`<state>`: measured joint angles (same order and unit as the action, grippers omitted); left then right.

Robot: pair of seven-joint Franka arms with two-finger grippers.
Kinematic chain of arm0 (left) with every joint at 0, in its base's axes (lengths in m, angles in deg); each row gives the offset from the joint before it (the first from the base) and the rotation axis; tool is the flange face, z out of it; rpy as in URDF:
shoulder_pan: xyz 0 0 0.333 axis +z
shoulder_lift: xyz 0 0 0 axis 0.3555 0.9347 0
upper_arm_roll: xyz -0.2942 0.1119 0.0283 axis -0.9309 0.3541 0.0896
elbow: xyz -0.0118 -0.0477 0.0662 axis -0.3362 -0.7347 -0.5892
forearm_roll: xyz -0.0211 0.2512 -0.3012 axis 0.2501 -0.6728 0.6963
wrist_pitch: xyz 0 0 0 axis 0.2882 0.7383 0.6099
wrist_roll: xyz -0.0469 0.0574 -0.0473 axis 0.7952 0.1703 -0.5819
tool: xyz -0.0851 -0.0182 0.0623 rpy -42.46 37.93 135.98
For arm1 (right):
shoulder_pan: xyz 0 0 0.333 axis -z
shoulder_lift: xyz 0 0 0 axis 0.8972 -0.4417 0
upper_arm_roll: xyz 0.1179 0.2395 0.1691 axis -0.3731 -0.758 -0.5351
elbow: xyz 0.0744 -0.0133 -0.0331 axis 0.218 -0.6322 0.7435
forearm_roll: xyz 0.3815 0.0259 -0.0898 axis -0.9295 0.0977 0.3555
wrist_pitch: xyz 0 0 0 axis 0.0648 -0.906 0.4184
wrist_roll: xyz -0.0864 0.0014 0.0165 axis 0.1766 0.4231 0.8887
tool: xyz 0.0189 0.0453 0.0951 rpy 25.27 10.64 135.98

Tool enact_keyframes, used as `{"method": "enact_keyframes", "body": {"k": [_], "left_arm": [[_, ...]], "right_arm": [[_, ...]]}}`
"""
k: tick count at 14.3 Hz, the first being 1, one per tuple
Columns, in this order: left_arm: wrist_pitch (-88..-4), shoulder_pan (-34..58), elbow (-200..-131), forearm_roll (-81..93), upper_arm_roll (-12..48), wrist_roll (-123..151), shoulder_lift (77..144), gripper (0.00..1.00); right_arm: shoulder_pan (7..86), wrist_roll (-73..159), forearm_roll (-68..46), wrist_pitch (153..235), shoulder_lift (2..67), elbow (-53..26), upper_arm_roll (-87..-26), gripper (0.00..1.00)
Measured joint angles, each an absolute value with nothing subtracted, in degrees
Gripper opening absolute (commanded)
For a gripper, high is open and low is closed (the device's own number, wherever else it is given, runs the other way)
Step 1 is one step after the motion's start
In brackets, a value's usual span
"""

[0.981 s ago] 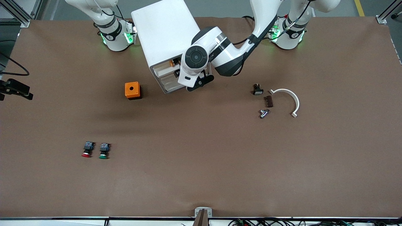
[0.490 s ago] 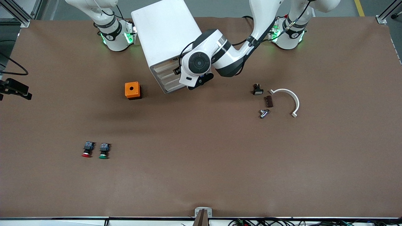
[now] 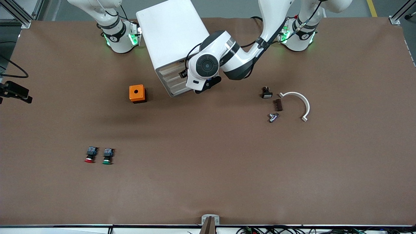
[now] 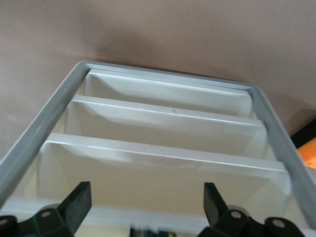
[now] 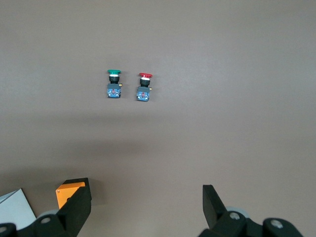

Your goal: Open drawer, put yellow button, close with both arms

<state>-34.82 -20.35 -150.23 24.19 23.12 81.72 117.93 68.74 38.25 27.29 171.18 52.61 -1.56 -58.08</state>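
The white cabinet (image 3: 169,31) stands at the robots' edge of the table, between the two bases. My left arm's wrist (image 3: 205,66) hangs over its front and hides the gripper in the front view. The drawer (image 3: 169,67), the uppermost one, lies almost level with the lower ones. In the left wrist view my left gripper (image 4: 145,203) is open, its fingers (image 4: 78,201) astride that drawer's front rim (image 4: 148,215). The yellow button (image 4: 148,232) shows only as a dark sliver past the rim. My right gripper (image 5: 145,207) waits open, high over the table.
An orange box (image 3: 137,93) sits beside the cabinet toward the right arm's end. Red-capped (image 3: 90,154) and green-capped (image 3: 107,156) buttons lie nearer the front camera. A white curved bracket (image 3: 300,103) and small dark parts (image 3: 272,104) lie toward the left arm's end.
The left arm has moved toward the cabinet and the uppermost drawer has slid in. The yellow button, seen in the open drawer before, is now covered. The right arm has not moved.
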Motion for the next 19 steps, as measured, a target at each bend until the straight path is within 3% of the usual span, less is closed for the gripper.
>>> {"method": "enact_keyframes", "body": {"k": [10,16,19], "left_arm": [[-34.1,-5.1,-145.2,14.5,23.7,77.4,110.9,1.00],[-17.2,4.5,-144.0,8.4,23.7,59.4,101.6,1.00],[-13.8,7.5,-144.1,6.7,23.7,52.4,99.5,1.00]], "right_arm": [[68.7,38.2,27.3,171.2,52.6,-1.5,-58.2,1.00],[68.7,38.2,27.3,171.2,52.6,-1.4,-58.3,1.00],[68.7,38.1,27.3,171.2,52.6,-1.4,-58.3,1.00]]}}
